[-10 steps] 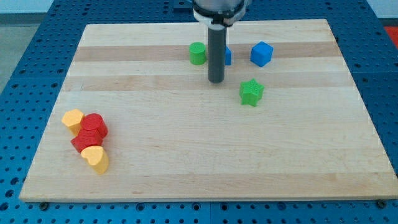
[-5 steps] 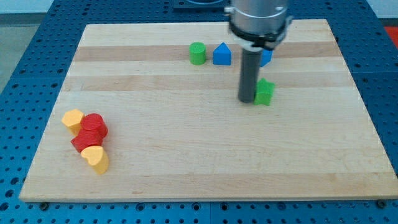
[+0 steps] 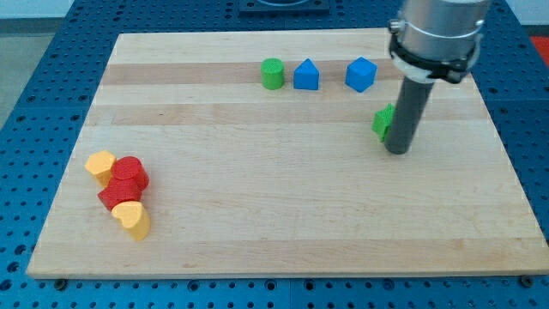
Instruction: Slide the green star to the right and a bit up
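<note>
The green star (image 3: 383, 122) lies on the wooden board (image 3: 283, 215) at the view's upper right, mostly hidden behind my dark rod. My tip (image 3: 396, 151) rests on the board just right of and slightly below the star, touching or nearly touching it. A blue cube (image 3: 361, 75) sits above the star toward the view's top.
A green cylinder (image 3: 273, 74) and a blue house-shaped block (image 3: 306, 75) stand near the view's top centre. At the lower left, a yellow block (image 3: 100, 164), two red blocks (image 3: 125, 182) and a yellow heart (image 3: 132, 218) form a cluster. The board's right edge is well to the right of my tip.
My rod swept from the view's top centre to the right. The green star moved right and slightly up. My tip went from the star's left side to its right side.
</note>
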Available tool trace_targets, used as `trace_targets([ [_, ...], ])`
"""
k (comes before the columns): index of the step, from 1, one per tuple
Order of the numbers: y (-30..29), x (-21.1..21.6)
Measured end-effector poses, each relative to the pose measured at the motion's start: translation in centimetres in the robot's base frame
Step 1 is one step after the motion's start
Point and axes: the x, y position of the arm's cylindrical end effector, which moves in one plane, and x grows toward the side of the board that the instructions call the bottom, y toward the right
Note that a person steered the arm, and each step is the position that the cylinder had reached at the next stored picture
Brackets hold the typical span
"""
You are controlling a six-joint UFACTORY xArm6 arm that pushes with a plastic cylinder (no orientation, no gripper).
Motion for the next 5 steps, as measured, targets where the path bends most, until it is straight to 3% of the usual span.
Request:
trace_targets([
  [5,-4.2,-3.5],
])
